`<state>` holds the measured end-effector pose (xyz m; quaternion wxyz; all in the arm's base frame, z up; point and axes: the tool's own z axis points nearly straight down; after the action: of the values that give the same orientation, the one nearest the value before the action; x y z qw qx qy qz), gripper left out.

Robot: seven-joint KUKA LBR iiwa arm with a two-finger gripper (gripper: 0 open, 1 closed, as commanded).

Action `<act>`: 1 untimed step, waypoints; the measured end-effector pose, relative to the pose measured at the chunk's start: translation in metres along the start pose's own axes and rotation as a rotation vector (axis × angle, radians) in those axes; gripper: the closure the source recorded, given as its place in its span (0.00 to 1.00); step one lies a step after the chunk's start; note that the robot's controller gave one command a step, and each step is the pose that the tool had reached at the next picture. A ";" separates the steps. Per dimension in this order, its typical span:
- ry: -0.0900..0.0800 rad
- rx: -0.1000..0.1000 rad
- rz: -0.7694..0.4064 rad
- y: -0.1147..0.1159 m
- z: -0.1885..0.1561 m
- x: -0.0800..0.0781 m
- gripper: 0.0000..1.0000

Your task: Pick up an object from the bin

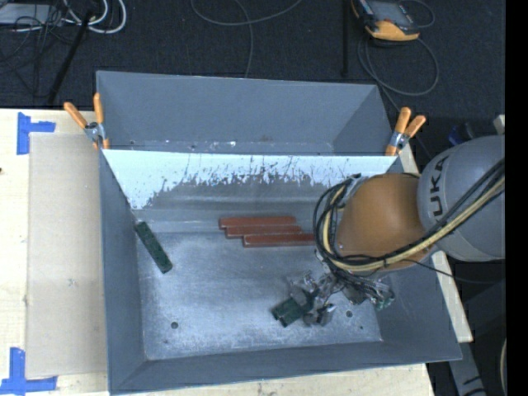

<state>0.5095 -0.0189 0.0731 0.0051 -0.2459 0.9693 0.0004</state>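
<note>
Arm (459, 198) from right — tool (320, 302) low

Reddish-brown bars (262, 229) lie side by side, touching and staggered, at twelve o'clock on the floor of the bin (247, 118). A dark green strip (153, 247) lies aslant at nine o'clock, well apart from them. Beyond the rim at one o'clock, an orange-and-black device (388, 23) sits among cables (221, 8).

Three brown bars (260, 228), two green blocks (153, 247)

One camera, above the grey bin (247, 122), looking down slightly sideways, whole bin framed
</note>
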 end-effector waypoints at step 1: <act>0.010 -0.003 0.001 0.000 0.003 0.003 0.00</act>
<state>0.5063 -0.0202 0.0697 -0.0001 -0.2454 0.9694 0.0004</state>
